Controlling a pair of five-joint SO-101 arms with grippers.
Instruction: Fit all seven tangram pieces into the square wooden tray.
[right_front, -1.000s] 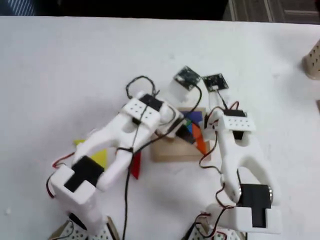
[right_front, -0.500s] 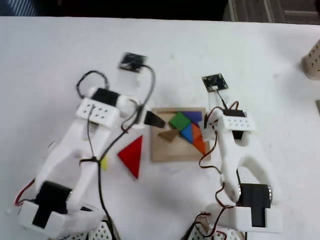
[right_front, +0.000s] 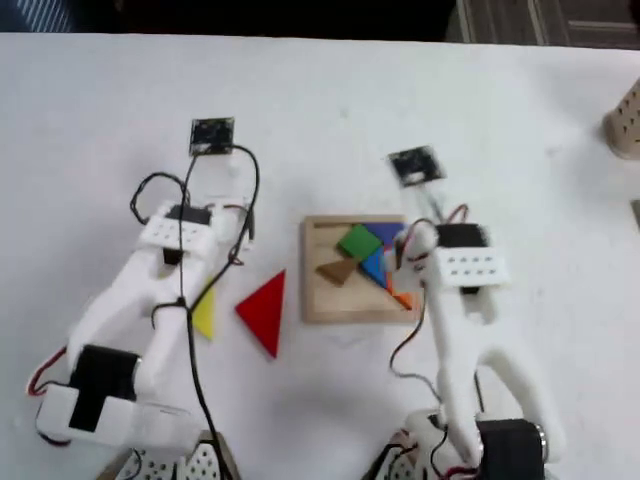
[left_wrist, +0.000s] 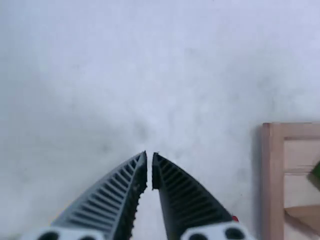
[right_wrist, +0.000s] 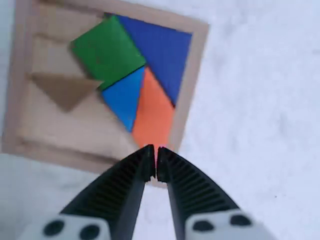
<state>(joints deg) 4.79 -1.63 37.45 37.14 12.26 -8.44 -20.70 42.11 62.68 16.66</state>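
The square wooden tray (right_front: 312, 295) lies mid-table between my arms. Inside lie a green square (right_front: 358, 241), a dark blue triangle (right_front: 388, 234), a light blue triangle (right_front: 374, 265), an orange piece (right_front: 400, 288) and a brown triangle (right_front: 338, 270). A red triangle (right_front: 264, 310) and a yellow triangle (right_front: 204, 313) lie on the table left of the tray. My left gripper (left_wrist: 150, 158) is shut and empty above bare table, left of the tray (left_wrist: 272, 175). My right gripper (right_wrist: 154, 150) is shut and empty, over the tray's rim (right_wrist: 197, 65) beside the orange piece (right_wrist: 152, 120).
The white tabletop stretches wide behind and to both sides of the tray. A pale perforated block (right_front: 627, 122) stands at the far right edge. Cables loop off both wrists, and the left arm (right_front: 180, 232) stands over the yellow triangle's side.
My left arm swung left, off the tray to the bare table. That uncovered the brown triangle in the tray and the red triangle. My right arm shifted slightly toward the tray's near side.
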